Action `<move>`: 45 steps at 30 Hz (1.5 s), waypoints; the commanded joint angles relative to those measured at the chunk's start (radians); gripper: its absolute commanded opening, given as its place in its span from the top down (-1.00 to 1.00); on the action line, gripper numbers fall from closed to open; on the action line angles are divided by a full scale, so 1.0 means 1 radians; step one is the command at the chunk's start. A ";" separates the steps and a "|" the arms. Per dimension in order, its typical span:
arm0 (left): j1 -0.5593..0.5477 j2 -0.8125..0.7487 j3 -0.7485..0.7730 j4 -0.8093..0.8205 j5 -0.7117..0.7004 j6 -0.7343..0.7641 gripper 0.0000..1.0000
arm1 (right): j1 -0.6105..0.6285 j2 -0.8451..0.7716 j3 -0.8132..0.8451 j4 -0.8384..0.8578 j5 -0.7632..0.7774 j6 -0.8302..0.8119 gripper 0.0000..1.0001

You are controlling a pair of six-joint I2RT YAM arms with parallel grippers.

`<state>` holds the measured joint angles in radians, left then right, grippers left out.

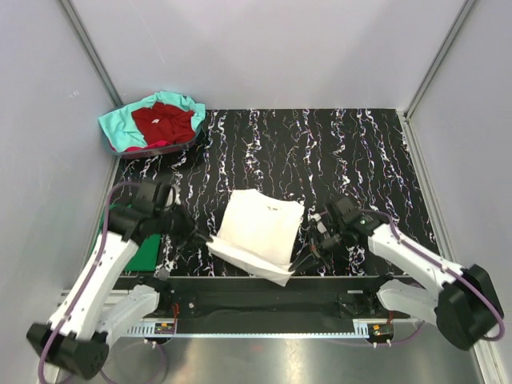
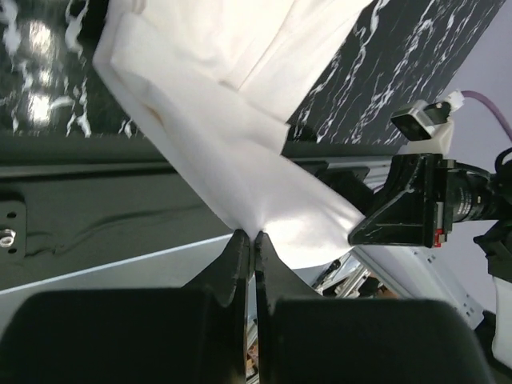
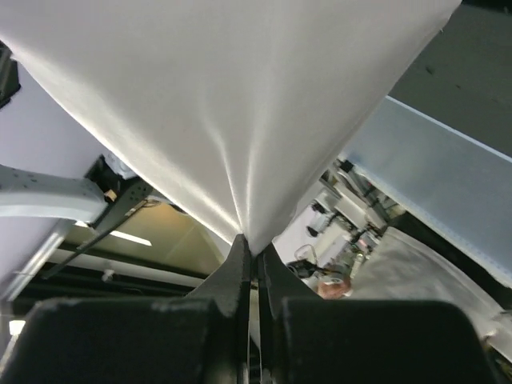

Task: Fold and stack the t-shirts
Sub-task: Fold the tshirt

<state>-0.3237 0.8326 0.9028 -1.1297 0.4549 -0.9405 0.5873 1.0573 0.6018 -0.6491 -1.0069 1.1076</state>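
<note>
Top external view: the white t-shirt (image 1: 258, 228) is draped over the near edge of the table (image 1: 360, 160), its corners pinched by the left gripper (image 1: 206, 238) and right gripper (image 1: 308, 254), and should be carried evenly from that edge, held taut.

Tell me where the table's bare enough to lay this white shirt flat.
Bare: the table far-right of the white shirt, out to the wall, and the strip between that shirt and the far-left pile. Crowded: the near-left edge, by the green shirt.
</note>
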 commanded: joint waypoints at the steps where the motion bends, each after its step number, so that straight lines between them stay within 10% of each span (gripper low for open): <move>1: 0.006 0.138 0.149 0.142 -0.029 0.060 1.00 | -0.113 0.096 0.113 -0.010 -0.093 -0.095 1.00; 10: 0.012 0.575 0.450 0.298 0.004 0.121 1.00 | -0.273 0.424 0.279 0.152 -0.229 -0.089 1.00; 17: 0.020 0.998 0.763 0.337 0.057 0.180 1.00 | -0.383 0.668 0.475 -0.035 -0.188 -0.293 1.00; 32: 0.031 1.404 1.097 0.540 0.136 0.217 1.00 | -0.546 1.046 0.790 -0.165 -0.090 -0.549 0.94; 41: 0.041 1.447 1.286 0.398 -0.120 0.388 -0.38 | -0.621 1.210 1.126 -0.309 0.181 -0.662 -0.10; 45: 0.043 1.259 1.142 0.389 -0.263 0.489 -0.38 | -0.629 1.178 1.254 -0.444 0.367 -0.729 -0.23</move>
<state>-0.2867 2.2917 2.0911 -0.7185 0.3336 -0.5728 -0.0383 2.2833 1.7615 -0.9627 -0.8024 0.4664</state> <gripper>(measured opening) 0.699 0.603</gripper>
